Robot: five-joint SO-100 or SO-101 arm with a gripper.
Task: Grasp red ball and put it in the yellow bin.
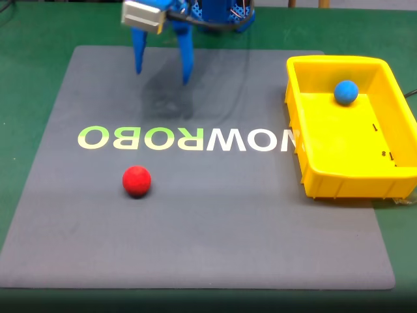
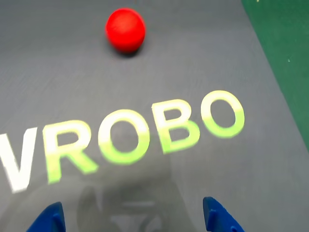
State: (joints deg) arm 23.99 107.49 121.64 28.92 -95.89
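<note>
Ball: we see the red ball (image 1: 137, 180) lying free on the grey mat (image 1: 195, 215), on the near side of the printed lettering (image 1: 186, 138) in the fixed view and left of centre.
Handling: we judge it light and a little soft, with a matte, slightly fuzzy skin that should grip well; being round, it will roll at a nudge.
Hold: we would close on it across its widest part, one finger on each side.
Gripper: our gripper (image 1: 163, 70) hangs above the far edge of the mat with its blue fingers spread wide and nothing between them; it is well apart from the ball.
Wrist view: the ball (image 2: 125, 29) sits beyond the lettering (image 2: 140, 135), with bare mat in between.
Bin: the yellow bin (image 1: 339, 176) stands at the mat's right edge in the fixed view, well apart from the red ball.
Other things: a blue ball (image 1: 346, 92) already lies in the bin's far part; the green desk (image 1: 32, 72) surrounds the mat.
Obstacles: we see none on the way to the ball; the bin's raised wall must be cleared on the carry.
</note>
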